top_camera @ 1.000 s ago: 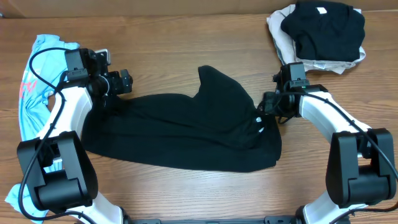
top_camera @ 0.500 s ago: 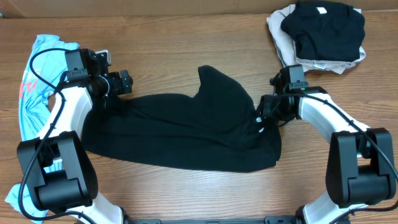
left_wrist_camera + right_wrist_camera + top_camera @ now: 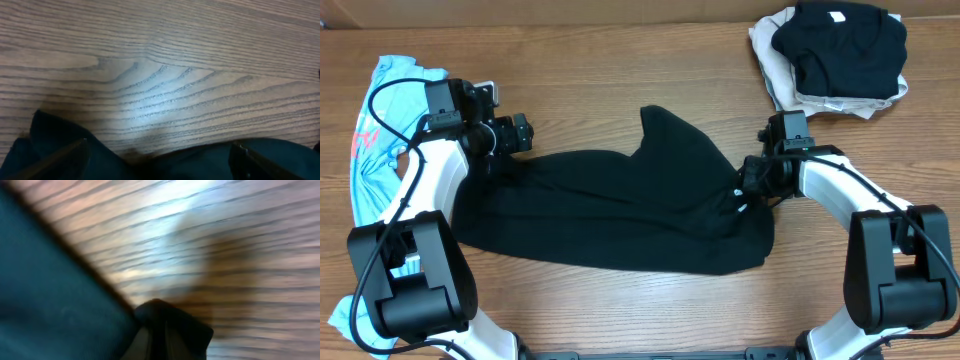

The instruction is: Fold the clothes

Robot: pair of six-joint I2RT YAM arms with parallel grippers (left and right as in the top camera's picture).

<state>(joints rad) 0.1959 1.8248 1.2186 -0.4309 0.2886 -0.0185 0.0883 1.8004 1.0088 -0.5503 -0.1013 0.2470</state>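
A black T-shirt point(image 3: 620, 210) lies spread out, crumpled, across the middle of the table, with small white marks point(image 3: 737, 200) near its right edge. My right gripper point(image 3: 748, 183) is at that edge, shut on a pinched fold of the black cloth point(image 3: 170, 322); the rest of the shirt point(image 3: 50, 300) fills the left of the right wrist view. At the shirt's upper left corner my left gripper point(image 3: 525, 133) stands open. Its fingers point(image 3: 65, 157) are wide apart over the black cloth point(image 3: 165, 167) and bare wood.
A light blue shirt point(image 3: 370, 150) with red lettering lies along the left edge, under the left arm. A folded black shirt point(image 3: 840, 45) sits on beige ones point(image 3: 767, 50) at the back right corner. Bare wood point(image 3: 620, 70) runs along the back.
My right gripper has closed on the shirt's right edge and lowered slightly. The left gripper has stayed open in place.
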